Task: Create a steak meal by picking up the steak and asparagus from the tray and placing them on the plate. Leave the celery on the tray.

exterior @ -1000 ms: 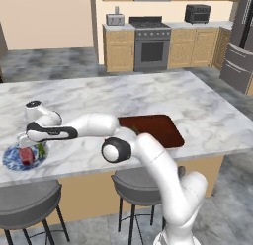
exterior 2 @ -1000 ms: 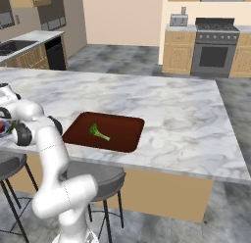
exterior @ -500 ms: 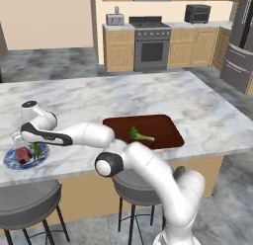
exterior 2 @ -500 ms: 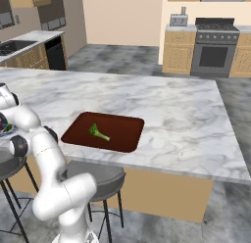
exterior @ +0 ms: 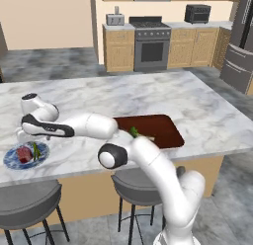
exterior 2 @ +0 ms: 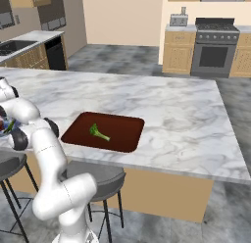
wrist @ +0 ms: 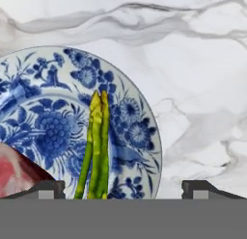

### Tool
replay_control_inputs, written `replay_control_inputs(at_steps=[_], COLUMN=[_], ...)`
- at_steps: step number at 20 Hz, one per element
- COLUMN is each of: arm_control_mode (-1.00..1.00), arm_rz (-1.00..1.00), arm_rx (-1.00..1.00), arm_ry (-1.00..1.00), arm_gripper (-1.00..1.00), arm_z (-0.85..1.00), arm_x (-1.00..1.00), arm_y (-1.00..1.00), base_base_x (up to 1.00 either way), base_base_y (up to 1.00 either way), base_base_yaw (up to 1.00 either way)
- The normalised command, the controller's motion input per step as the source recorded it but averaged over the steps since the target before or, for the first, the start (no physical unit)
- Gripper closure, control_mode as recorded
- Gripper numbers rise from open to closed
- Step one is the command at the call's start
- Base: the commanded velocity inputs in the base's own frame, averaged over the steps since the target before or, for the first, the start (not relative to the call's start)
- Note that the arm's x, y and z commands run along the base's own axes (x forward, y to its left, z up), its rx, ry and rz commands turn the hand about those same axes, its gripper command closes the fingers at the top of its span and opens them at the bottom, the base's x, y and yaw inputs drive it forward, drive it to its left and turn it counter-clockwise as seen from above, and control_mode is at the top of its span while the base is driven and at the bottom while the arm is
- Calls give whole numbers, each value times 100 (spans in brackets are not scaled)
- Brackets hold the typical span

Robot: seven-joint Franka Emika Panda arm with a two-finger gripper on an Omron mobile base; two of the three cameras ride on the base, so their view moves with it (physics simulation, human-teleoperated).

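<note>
- Where the hand view looks down, we see the gripper (wrist: 123, 187) with its finger tips (wrist: 48, 189) spread wide apart and nothing between them.
- The asparagus (wrist: 95, 146) lies free on the plate (wrist: 58, 88), its tip toward 12 o'clock, its stem nearer the left tip.
- The steak (wrist: 17, 173) rests on the same plate at about 8 o'clock of the spear, just beside it; whether they touch we cannot quite tell.
- From the left base view, the plate (exterior: 15, 159) sits near the counter's (exterior: 207, 110) front edge, steak (exterior: 23, 153) and asparagus (exterior: 35, 151) side by side, with the hand just above at 12 o'clock.
- Farther along the counter, well apart at 3 o'clock, the tray (exterior 2: 125, 136) holds the celery (exterior 2: 98, 133), leafy end toward 10 o'clock.
- Beyond, at 12 o'clock, stands the stove (exterior: 150, 44).
</note>
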Motion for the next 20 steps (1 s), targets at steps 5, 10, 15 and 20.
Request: replay_control_inputs(at_steps=[5, 10, 15, 20], arm_control_mode=[-100, -100, -100, -100], arm_rz=[0, 0, 0, 0], arm_rx=[4, 17, 28, 47], arm_ry=[-15, -33, -29, -26], arm_gripper=[-100, -100, -100, -100], arm_z=[0, 42, 62, 44], arm_x=[-72, -88, -100, -88], arm_y=[-89, -79, -85, -100], base_base_x=[0, 0, 0, 0], base_base_y=[0, 0, 0, 0], base_base_yaw=[0, 0, 0, 0])
